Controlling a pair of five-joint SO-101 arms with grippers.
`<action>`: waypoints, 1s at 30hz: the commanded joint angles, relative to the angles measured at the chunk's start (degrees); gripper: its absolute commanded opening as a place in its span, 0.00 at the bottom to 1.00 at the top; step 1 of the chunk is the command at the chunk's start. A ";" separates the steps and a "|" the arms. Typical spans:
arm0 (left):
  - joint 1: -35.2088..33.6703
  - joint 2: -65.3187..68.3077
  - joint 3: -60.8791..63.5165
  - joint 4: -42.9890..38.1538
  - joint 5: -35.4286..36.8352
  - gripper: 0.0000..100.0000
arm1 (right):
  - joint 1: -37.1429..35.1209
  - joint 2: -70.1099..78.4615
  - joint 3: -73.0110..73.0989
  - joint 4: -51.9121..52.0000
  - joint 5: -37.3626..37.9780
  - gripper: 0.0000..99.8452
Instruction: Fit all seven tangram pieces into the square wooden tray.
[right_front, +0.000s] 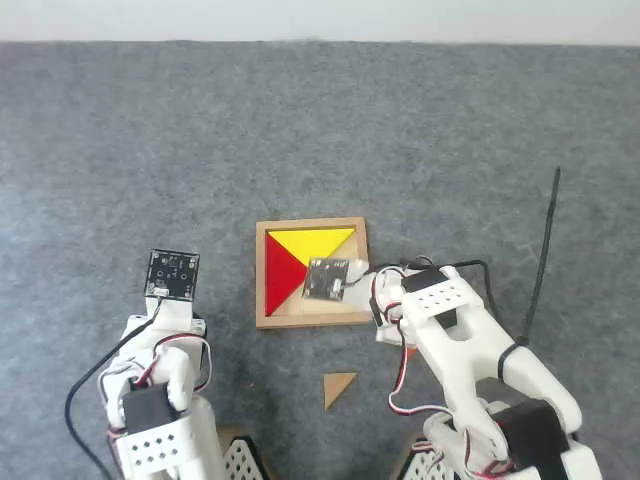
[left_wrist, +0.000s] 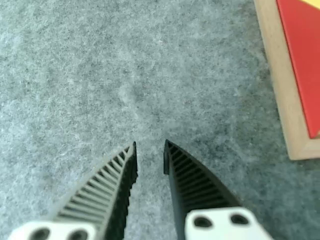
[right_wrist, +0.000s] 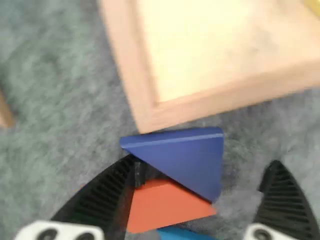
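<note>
Far left first: the left arm (right_front: 165, 395) sits folded back at the near edge of the worktop (right_front: 120, 150). The left tool (left_wrist: 150, 143) points down at bare grey surface. Its fingers (left_wrist: 112, 177) are almost together with a thin gap, and nothing is between them. The tray (left_wrist: 280, 95) lies just off to its side.

To the middle. The tray holds a yellow triangle (right_front: 312, 243) along its far side and a red triangle (right_front: 280, 275) against its left side. The rest of its floor is bare wood. A tan triangle (right_front: 338, 387) lies alone on the worktop, nearer the arms.

Now the right. The right arm (right_front: 470, 340) is stretched forward and turned inward, with its wrist over the tray's near right corner. The right tool (right_wrist: 201, 161) is spread wide and clamped on nothing. It straddles a blue triangle (right_wrist: 185, 157) that lies on the worktop, just outside the tray's corner. That triangle seems to overlap an orange piece (right_wrist: 165, 207), and a sliver of paler blue (right_wrist: 175, 234) shows beside it.

This looks like the pick of the blue triangle. One finger is already crowding the spot where blue meets orange. So I'd centre the tool on the blue alone and close on two of its edges. Then lift it clear of the rim before crossing, or the orange piece may drag along with it.
</note>
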 joint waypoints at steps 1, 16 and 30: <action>0.18 -0.62 -0.48 0.35 0.35 0.09 | 0.66 0.31 -4.40 -2.07 -7.74 0.23; 0.18 -0.62 -0.48 0.35 0.35 0.09 | 12.44 0.31 -13.10 8.92 -31.56 0.03; 0.18 -0.62 -0.48 0.35 0.35 0.09 | 1.19 1.19 -19.69 11.47 -17.05 0.29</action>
